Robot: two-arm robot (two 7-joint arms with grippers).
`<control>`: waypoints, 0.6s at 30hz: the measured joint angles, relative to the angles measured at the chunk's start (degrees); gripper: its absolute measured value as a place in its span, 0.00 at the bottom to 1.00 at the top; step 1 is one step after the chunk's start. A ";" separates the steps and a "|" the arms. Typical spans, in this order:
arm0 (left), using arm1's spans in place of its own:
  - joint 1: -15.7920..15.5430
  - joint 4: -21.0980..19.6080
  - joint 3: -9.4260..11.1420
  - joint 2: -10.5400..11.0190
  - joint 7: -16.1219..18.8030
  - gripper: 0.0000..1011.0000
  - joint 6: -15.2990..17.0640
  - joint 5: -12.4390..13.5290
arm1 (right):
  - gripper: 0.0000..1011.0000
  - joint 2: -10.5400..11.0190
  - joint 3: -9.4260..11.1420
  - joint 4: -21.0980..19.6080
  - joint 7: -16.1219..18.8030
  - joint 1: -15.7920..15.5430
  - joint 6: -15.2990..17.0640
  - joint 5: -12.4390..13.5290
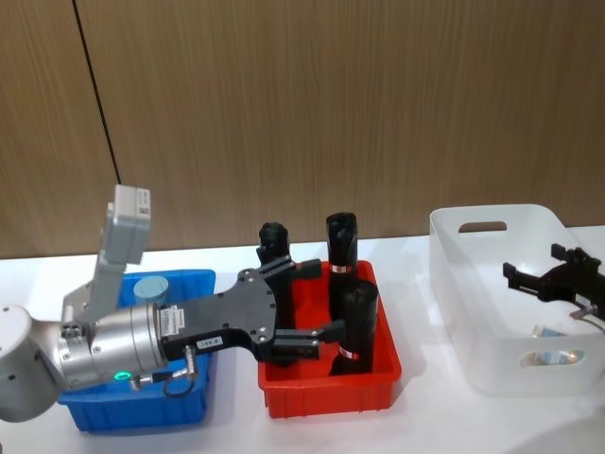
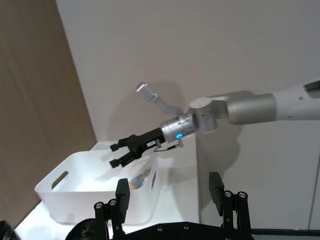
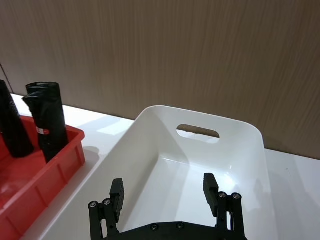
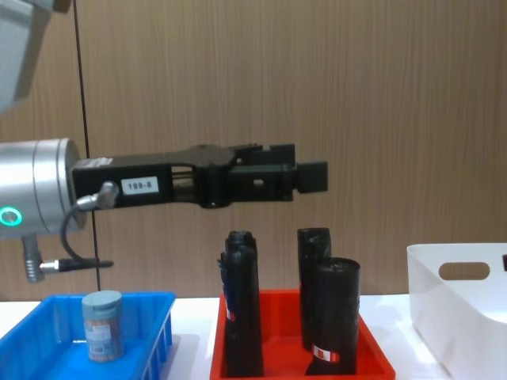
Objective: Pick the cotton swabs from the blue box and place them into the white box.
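One cotton swabs jar [image 1: 151, 288] with a pale grey-blue lid stands upright in the blue box [image 1: 142, 413], also seen from the chest as jar [image 4: 103, 325] in box [image 4: 162, 321]. Another cotton swabs jar [image 1: 558, 357] lies inside the white box [image 1: 492, 312], showing through its wall [image 2: 141, 177]. My left gripper [image 1: 307, 303] hangs open and empty above the red tray, to the right of the blue box, well above the rolls [image 4: 307, 177]. My right gripper [image 1: 518, 277] hovers open and empty over the white box [image 3: 200, 116], fingers [image 3: 117, 192] spread.
A red tray [image 1: 326, 394] with three tall black rolls [image 1: 342, 246] stands between the two boxes, directly beneath my left gripper. A wooden wall closes off the back of the white table.
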 joint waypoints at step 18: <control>2.82 -3.11 1.25 -0.29 13.29 0.99 -0.32 3.89 | 0.99 -2.44 0.64 -13.01 -5.74 -9.08 -1.47 -2.06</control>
